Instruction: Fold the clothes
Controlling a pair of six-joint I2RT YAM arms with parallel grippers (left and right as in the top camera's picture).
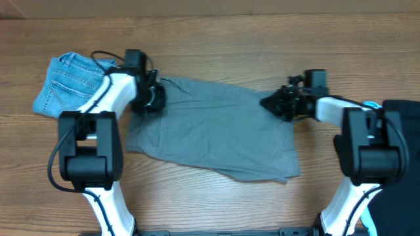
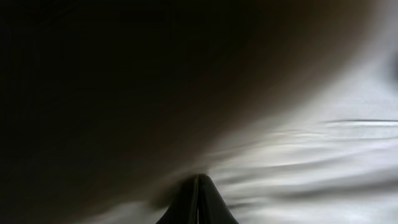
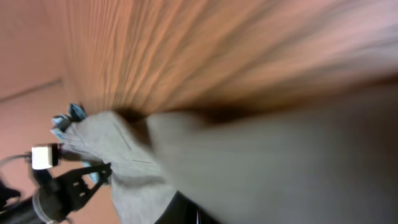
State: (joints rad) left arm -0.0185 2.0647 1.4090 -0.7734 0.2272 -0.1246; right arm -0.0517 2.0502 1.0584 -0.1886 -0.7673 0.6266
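Note:
The grey shorts [image 1: 210,128] lie spread flat across the middle of the wooden table. My left gripper [image 1: 149,98] sits at their upper left corner, by the waistband. In the left wrist view its fingers [image 2: 199,190] are pressed together, and wrinkles in the grey cloth [image 2: 311,155] run out from the tip. My right gripper [image 1: 272,103] is at the upper right edge of the shorts. Its dark fingertips [image 3: 198,214] are shut, and grey cloth [image 3: 280,162] drapes right over them. A folded denim-blue garment [image 1: 69,84] lies at the far left.
A black mass [image 1: 400,164] fills the right edge of the table behind the right arm. Bare wood [image 1: 216,39] runs along the back and in front of the shorts. The arm bases stand at the front left and front right.

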